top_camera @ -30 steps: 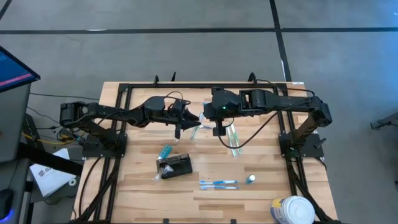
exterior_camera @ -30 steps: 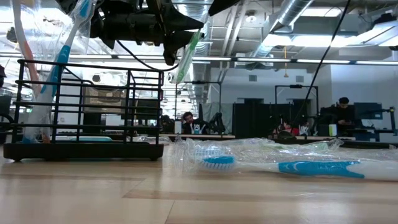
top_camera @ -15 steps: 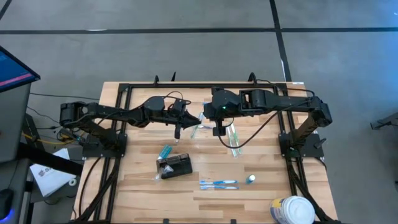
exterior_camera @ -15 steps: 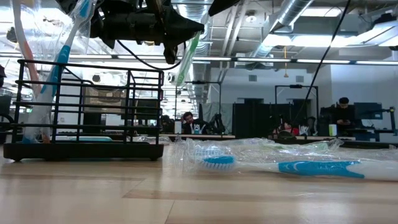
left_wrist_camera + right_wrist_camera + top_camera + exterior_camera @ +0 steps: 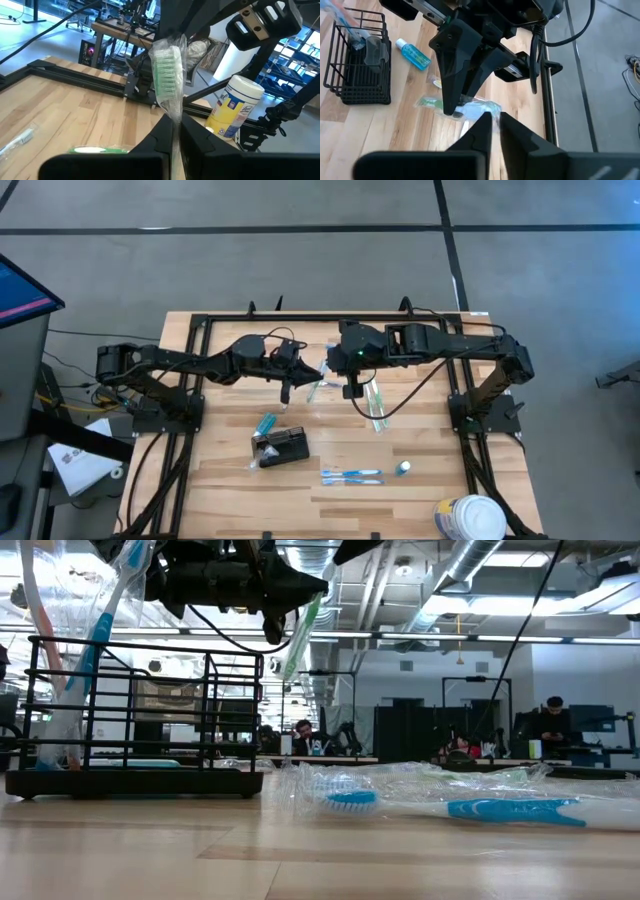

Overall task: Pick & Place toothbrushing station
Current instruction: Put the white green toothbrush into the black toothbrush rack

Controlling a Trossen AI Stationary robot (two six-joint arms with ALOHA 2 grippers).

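The step in hand appears to be a handover of a wrapped green toothbrush [image 5: 167, 82] above mid-table; the left gripper [image 5: 286, 391] is clamped on its lower end, while the right gripper [image 5: 353, 389] pinches the other end of the wrapper, and that grip is slackening. The toothbrushing station [image 5: 281, 447], a black wire rack with a wrapped blue brush already standing in it, sits on the table about equally near both grippers, at about 7 o'clock from each; the next move probably calls for the right gripper to let go and the left gripper to carry the brush down and lower it upright into a free compartment.
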